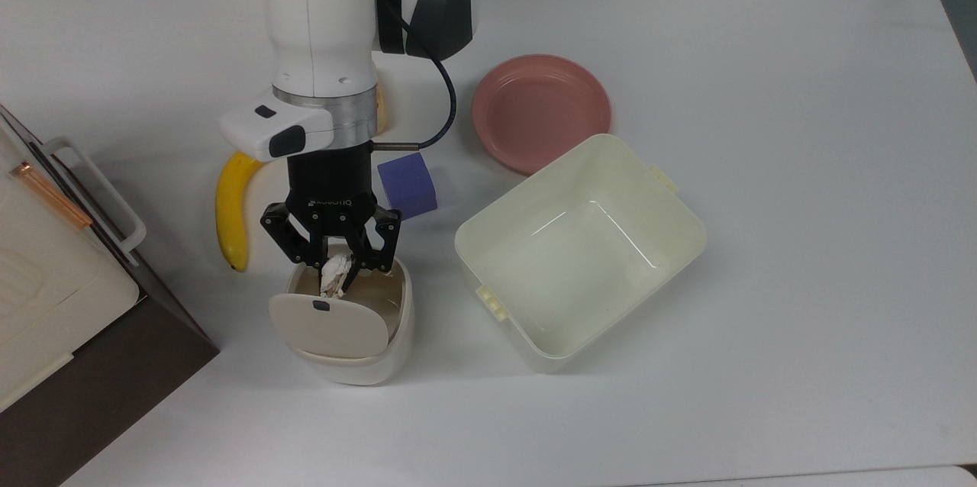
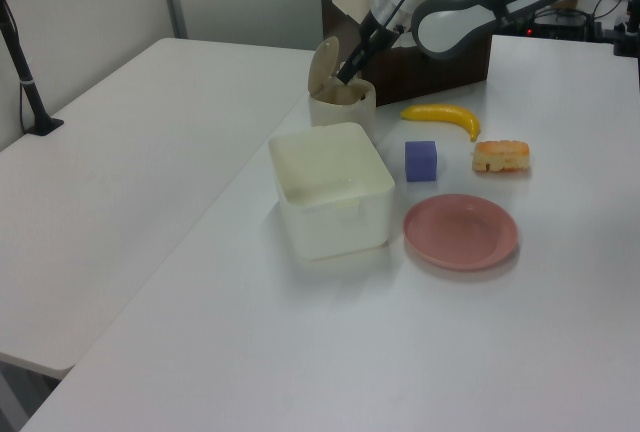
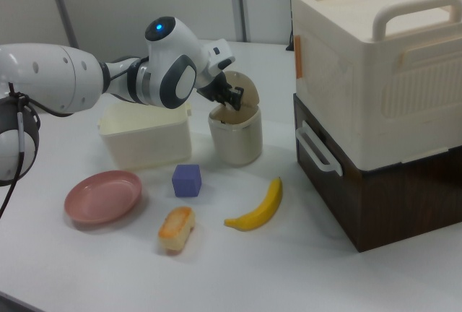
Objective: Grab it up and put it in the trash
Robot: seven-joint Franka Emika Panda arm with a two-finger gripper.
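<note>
A small crumpled white paper ball [image 1: 334, 277] is pinched between the black fingers of my gripper [image 1: 333, 273], which is starting to open. The gripper hangs right over the open mouth of the trash [image 1: 347, 334], a rounded cream bin whose flap lid [image 1: 328, 327] is swung open toward the top view's bottom. In the left view the gripper [image 2: 345, 74] reaches down into the trash [image 2: 341, 109]. In the right view the gripper [image 3: 232, 97] sits at the rim of the trash [image 3: 237, 135], under the raised lid.
A large cream tub [image 1: 580, 250] stands right of the bin, with a pink plate [image 1: 540, 109] behind it. A purple cube [image 1: 407, 182] and yellow banana [image 1: 231, 212] flank the arm. A bread loaf [image 3: 177, 229] lies near the plate. A cream-and-brown box [image 3: 379, 102] fills the top view's left edge.
</note>
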